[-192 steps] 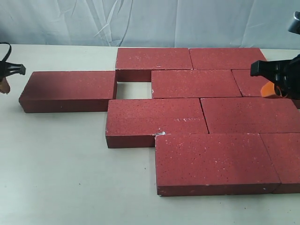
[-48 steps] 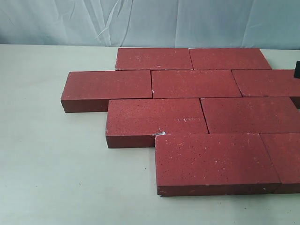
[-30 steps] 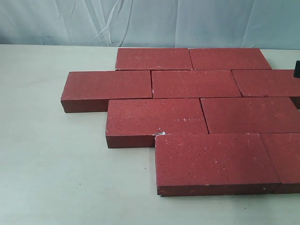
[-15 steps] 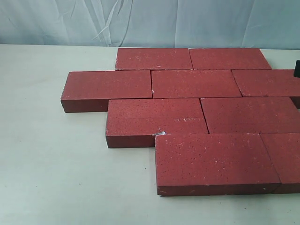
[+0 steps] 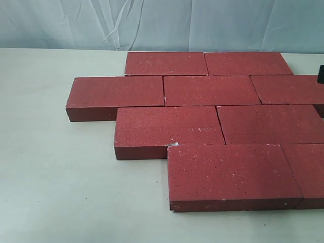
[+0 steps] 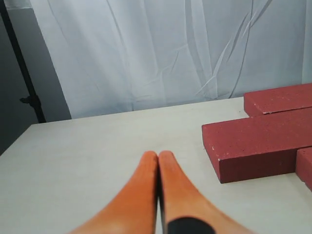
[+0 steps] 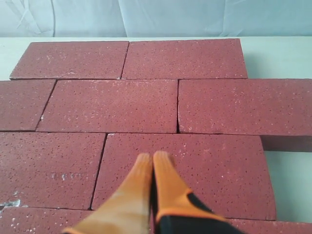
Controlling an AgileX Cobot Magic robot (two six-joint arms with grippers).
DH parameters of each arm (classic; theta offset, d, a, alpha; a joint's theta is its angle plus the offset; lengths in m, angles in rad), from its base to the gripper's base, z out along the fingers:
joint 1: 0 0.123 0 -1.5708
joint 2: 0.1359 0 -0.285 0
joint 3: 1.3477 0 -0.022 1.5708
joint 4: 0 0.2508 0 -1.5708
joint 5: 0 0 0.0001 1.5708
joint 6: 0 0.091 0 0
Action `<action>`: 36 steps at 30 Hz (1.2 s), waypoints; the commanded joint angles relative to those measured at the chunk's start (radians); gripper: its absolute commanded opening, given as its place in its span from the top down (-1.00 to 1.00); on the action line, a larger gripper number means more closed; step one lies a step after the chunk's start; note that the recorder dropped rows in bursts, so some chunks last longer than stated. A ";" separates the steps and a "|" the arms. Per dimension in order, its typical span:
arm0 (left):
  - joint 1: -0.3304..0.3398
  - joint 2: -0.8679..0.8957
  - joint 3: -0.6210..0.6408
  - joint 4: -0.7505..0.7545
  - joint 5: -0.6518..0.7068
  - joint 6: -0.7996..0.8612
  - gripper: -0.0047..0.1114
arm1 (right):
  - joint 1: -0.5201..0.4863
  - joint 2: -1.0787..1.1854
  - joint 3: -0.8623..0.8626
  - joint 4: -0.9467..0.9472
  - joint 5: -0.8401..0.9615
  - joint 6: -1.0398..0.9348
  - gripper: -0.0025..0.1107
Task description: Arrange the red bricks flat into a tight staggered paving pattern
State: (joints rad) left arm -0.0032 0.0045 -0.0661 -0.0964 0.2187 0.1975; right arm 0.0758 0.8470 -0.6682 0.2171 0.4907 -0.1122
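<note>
Pale table (image 5: pixel 55 182) before a white curtain (image 5: pixel 76 23) carries the red bricks (image 5: pixel 211 90), laid flat in touching staggered rows toward three o'clock. Both the left gripper (image 6: pixel 158 158) and the right gripper (image 7: pixel 152 161) are pinched closed, empty.

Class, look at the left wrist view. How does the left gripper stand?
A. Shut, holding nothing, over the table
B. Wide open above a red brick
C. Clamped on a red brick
A: the left gripper's orange fingers lie pressed together with nothing between them, over the table and apart from the nearest of the red bricks.
</note>
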 commanded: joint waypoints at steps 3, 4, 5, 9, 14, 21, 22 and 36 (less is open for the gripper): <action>0.001 -0.004 0.053 0.087 -0.014 -0.147 0.92 | -0.003 -0.006 0.006 -0.003 -0.008 0.002 0.97; 0.001 -0.004 0.059 0.086 -0.014 -0.147 0.92 | -0.003 -0.006 0.006 -0.003 -0.008 0.002 0.97; 0.001 -0.004 0.066 0.083 -0.014 -0.147 0.92 | -0.003 -0.006 0.006 -0.003 -0.008 0.002 0.97; 0.001 -0.004 0.066 0.075 0.017 -0.144 0.92 | -0.003 -0.006 0.006 -0.003 -0.008 0.002 0.97; 0.001 -0.004 0.066 0.068 0.026 -0.146 0.92 | -0.003 -0.006 0.006 -0.003 -0.008 0.002 0.97; 0.001 -0.004 0.066 0.071 0.025 -0.146 0.92 | -0.003 -0.006 0.006 -0.003 -0.008 0.002 0.97; 0.001 -0.004 0.066 0.071 0.025 -0.146 0.92 | -0.003 -0.006 0.006 -0.003 -0.008 0.002 0.97; 0.001 -0.004 0.066 0.071 0.025 -0.146 0.92 | -0.003 -0.006 0.006 -0.003 -0.008 0.002 0.97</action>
State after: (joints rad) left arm -0.0032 0.0045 -0.0047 -0.0196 0.2382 0.0578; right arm 0.0758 0.8470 -0.6682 0.2189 0.4892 -0.1122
